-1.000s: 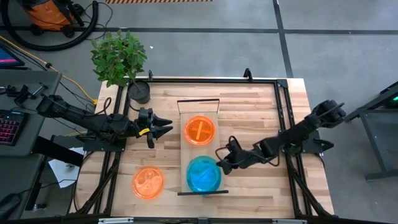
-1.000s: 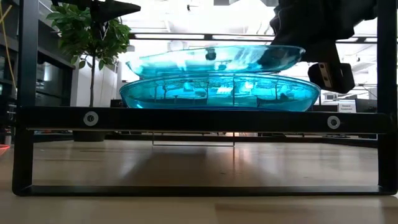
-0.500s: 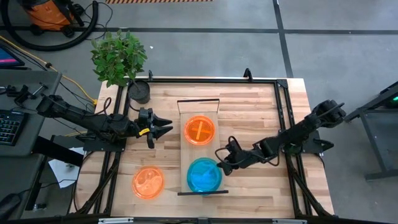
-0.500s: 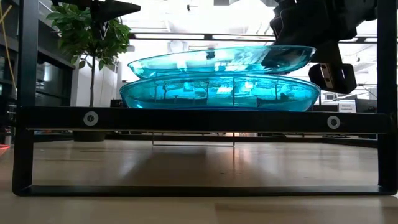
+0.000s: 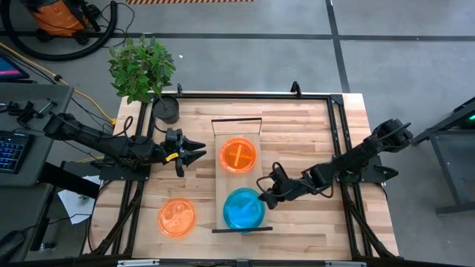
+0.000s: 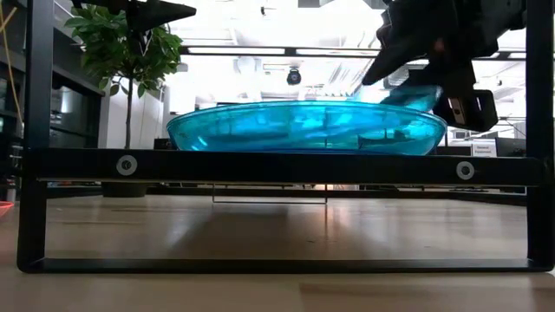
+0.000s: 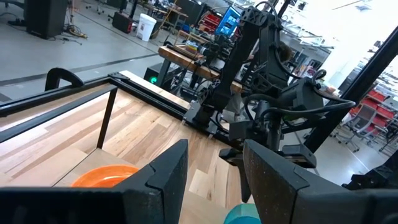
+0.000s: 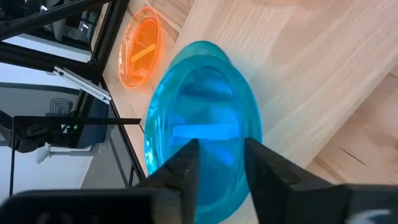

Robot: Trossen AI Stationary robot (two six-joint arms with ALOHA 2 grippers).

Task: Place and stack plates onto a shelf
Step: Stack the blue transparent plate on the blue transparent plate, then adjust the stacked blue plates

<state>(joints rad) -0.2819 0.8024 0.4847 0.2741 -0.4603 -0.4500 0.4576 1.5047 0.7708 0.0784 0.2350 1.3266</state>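
While the right claw (image 5: 261, 194) sits at the right rim of the teal plate stack (image 5: 243, 208), lower centre of the high view, its fingers (image 8: 186, 165) are spread with the stack's rim showing between them; whether they touch it cannot be told. The stack rests on the shelf (image 5: 239, 182), with an orange plate (image 5: 239, 155) on the same plank above it. Another orange plate (image 5: 177, 217) lies on the surface (image 5: 297, 133), lower left. Left claw (image 5: 199, 155) hovers left of the shelf, fingers apart, empty.
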